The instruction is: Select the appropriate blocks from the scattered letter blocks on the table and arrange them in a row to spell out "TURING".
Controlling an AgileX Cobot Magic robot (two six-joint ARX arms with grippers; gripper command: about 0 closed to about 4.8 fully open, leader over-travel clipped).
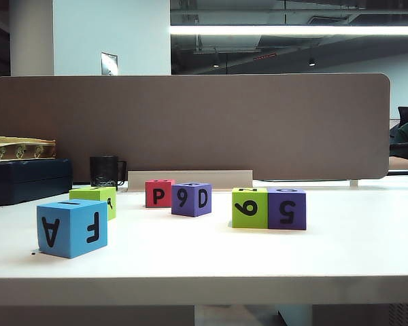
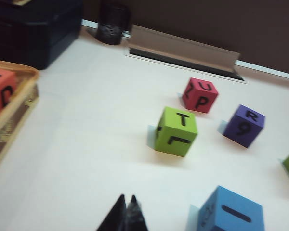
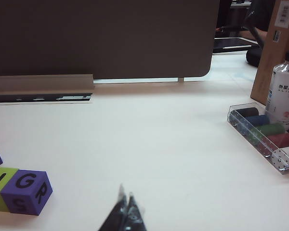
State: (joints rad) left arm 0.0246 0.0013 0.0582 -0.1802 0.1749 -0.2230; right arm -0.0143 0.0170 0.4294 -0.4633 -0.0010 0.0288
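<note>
Six letter blocks lie scattered on the table (image 1: 204, 268). From left to right they are a blue one (image 1: 71, 228), a lime green one (image 1: 95, 199), a red one (image 1: 159, 193), a purple one (image 1: 192, 199), and a lime green (image 1: 249, 208) and purple (image 1: 287, 208) pair that touch. Neither gripper shows in the exterior view. My left gripper (image 2: 126, 198) is shut and empty, hovering short of the green T block (image 2: 176, 131) with the blue block (image 2: 229, 214) beside it. My right gripper (image 3: 125, 192) is shut and empty too, apart from the purple G-R block (image 3: 26, 191).
A black mug (image 1: 105, 171) and a dark case (image 1: 27, 180) stand at the back left before the brown-grey divider panel (image 1: 190, 122). A yellow-rimmed box (image 2: 19, 94) holds a red block. A clear tray of spools (image 3: 265, 134) and a bottle (image 3: 284, 89) sit on the right.
</note>
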